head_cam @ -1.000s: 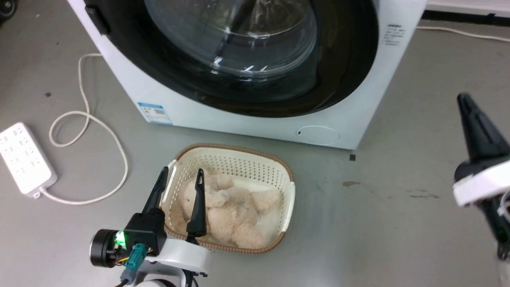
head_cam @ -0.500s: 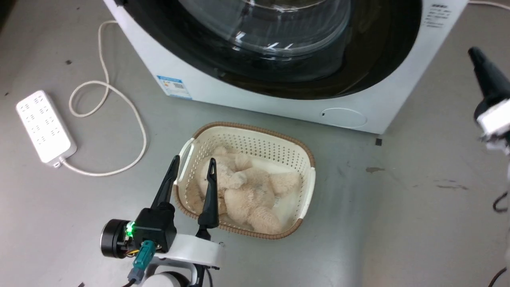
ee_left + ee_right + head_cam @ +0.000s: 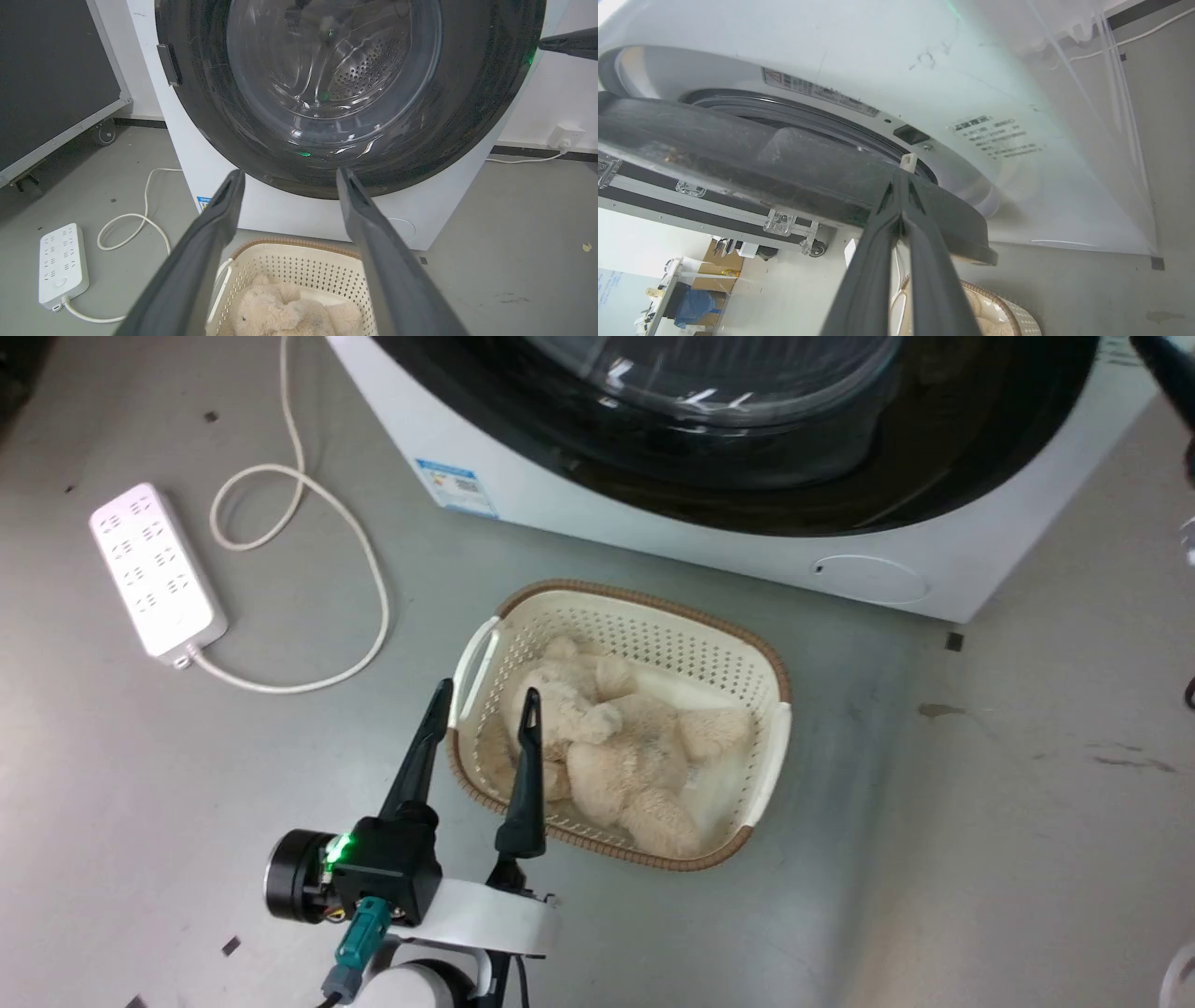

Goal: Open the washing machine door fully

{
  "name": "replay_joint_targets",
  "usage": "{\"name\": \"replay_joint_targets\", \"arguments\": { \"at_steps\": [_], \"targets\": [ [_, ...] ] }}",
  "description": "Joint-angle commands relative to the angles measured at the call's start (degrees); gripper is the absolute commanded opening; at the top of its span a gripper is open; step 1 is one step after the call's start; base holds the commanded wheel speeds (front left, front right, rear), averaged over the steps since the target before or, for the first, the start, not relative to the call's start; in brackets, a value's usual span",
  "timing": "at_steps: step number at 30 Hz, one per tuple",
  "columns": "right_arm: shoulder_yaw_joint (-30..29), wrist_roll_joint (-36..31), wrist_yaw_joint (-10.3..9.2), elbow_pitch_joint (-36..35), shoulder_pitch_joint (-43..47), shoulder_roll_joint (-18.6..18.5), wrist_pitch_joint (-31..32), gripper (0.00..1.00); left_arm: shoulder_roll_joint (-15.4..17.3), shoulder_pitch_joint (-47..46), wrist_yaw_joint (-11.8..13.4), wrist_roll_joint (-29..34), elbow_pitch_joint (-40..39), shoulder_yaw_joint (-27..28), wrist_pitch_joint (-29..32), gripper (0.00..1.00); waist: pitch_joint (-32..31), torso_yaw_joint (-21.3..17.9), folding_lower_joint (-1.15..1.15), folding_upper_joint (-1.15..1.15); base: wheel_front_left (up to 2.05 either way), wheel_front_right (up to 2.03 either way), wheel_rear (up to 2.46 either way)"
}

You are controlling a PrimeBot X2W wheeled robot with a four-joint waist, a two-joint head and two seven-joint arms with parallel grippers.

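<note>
Here, a round washing machine door: glossy black rim, bulging clear glass.

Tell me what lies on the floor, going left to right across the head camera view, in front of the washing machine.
power strip → white cable → basket holding a plush toy → black floor mark. The left tool overlaps the basket's left edge, so it is left out of the order.

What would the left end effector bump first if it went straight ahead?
Probably the door, near its black bottom rim. The left end effector points over the basket towards it, though depth is hard to judge.
</note>
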Motion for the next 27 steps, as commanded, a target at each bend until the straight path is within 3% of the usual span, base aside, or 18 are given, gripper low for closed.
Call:
{"name": "replay_joint_targets", "arguments": {
  "at_steps": [1,14,27],
  "targets": [
    [-1.38,0.6,0.05,1.7,-3.01,-0.11,1.41,0.0,0.05,-1.36,0.52,-0.53,-0.46,-0.66,-0.6,1.0,0.84,1.0,0.0,0.0,0.0,0.0,0.0],
    [-10.96,-0.25,0.05,9.81,-11.7,0.61,14.12,0.0,0.06,-2.63,2.03,-1.35,-1.12,-3.16,-2.15,1.0,2.25,4.77,-0.01,0.0,0.0,0.0,0.0],
    [-22.38,3.69,0.06,6.19,-3.62,6.35,25.25,0.0,0.06,-1.22,1.19,-1.1,0.33,-3.92,-3.59,1.0,-3.66,6.38,-0.01,0.0,0.0,0.0,0.0]
  ]
}}
